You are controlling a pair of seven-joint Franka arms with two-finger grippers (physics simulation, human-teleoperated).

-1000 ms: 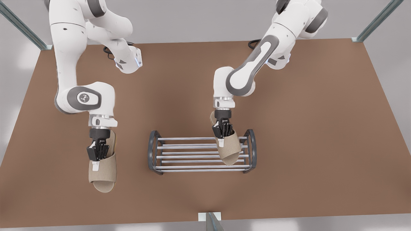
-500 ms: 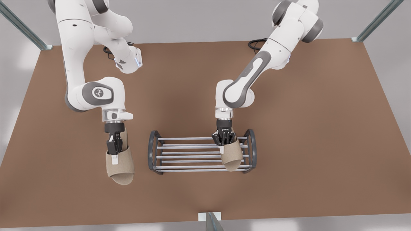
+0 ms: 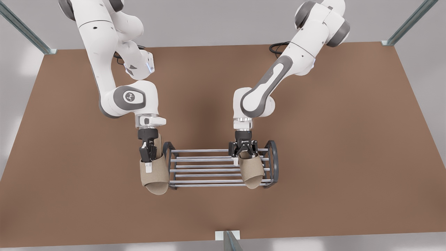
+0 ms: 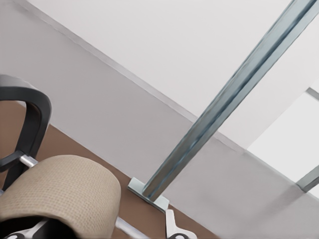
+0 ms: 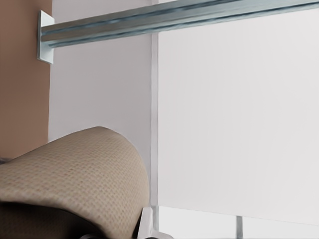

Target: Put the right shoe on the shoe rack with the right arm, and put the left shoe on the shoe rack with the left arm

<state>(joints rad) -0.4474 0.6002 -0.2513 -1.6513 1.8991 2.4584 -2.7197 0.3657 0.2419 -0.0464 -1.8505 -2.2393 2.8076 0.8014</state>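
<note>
Standing on a brown table (image 3: 348, 139), shoe rack (image 3: 205, 165) bears left shoe (image 3: 251, 172) below released left claw (image 3: 243, 150); right claw (image 3: 149, 162) grips right shoe (image 3: 156, 177).

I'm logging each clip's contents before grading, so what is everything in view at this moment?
shoe rack: one, dark-grey end frames with silver bars, mid-table.
left shoe: one, beige, lying on the rack's bars at the front view's right end.
right shoe: one, beige, held at the rack's other end frame.
table: one, brown.
frame posts: three, silver-grey, at the table's edges.
cables: two, black, by the arm bases.
left gripper: black, jaws open at the left shoe's strap.
right gripper: black, jaws shut on the right shoe.
</note>
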